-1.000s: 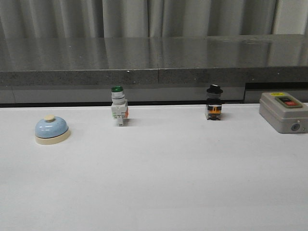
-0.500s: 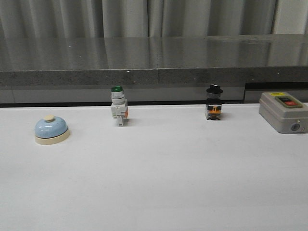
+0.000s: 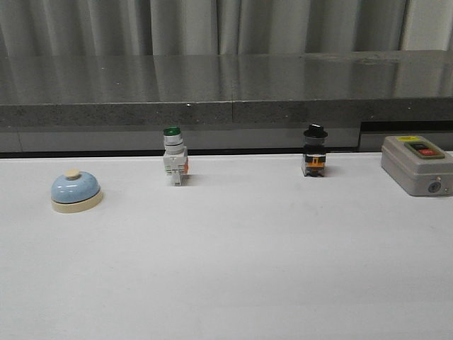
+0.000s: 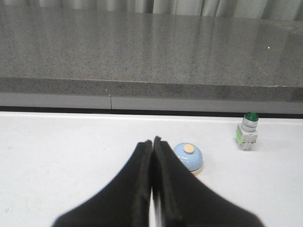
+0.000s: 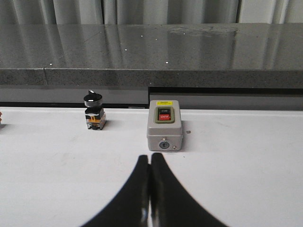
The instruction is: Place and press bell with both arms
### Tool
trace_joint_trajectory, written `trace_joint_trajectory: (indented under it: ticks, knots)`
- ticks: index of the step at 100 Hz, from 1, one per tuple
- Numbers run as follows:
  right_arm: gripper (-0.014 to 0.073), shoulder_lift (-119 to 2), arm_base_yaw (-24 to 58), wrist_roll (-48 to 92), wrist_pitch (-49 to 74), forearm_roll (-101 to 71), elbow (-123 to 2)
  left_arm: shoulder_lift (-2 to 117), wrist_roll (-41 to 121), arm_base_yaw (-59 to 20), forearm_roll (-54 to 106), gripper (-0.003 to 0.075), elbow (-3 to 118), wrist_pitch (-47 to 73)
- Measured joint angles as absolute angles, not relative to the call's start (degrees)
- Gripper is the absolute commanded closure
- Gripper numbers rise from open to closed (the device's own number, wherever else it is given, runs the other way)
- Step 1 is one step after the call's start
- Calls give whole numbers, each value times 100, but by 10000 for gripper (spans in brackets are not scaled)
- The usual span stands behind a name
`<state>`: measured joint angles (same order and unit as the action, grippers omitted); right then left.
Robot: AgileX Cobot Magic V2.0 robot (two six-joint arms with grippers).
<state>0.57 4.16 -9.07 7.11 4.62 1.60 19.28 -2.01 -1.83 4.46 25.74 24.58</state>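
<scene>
1. Front view shows the bell (image 3: 75,191) upright on the white worktop (image 3: 233,269), far to the left, well apart from everything else.
2. A green-capped switch (image 3: 174,156) stands further back, to the bell's right; a black-knobbed switch (image 3: 315,151) stands right of centre, level with it.
3. A grey box (image 3: 416,164) with red and dark buttons sits at the right edge of the front view, its far right side cut off by the frame.
4. Neither arm appears in the front view.
5. Left wrist view: the left claw (image 4: 152,142) has its two black fingers pressed together, tips touching, gripping nothing.
6. The bell (image 4: 188,157) shows just beside those fingertips; the claw is held high above the table, so they do not touch.
7. The green-capped switch (image 4: 247,131) shows there too, small and slightly blurred, so its lower body is hard to read.
8. Right wrist view: the right claw (image 5: 149,158) is likewise closed tight and empty, its lower part cut off by the frame.
9. It points at the grey box (image 5: 164,124), near but apart; a yellow label sits above the buttons, its print too small to read.
10. The black-knobbed switch (image 5: 93,110) stands beside the box, and a sliver of another object is clipped at that view's edge.
</scene>
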Motion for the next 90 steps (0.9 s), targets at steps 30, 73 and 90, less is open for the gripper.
trace_joint_trajectory:
  ticks: [30,73,90]
  knots:
    - [662,57,416,-907,711,462,160,4112,94,-183,457,722,3809,2776]
    - [662,57,416,-907,711,462,160,7266,193,-576,457,99,5284,2871]
    - [662,57,416,-907,711,462,160,8466,193,-1046,457,113,5954,2871]
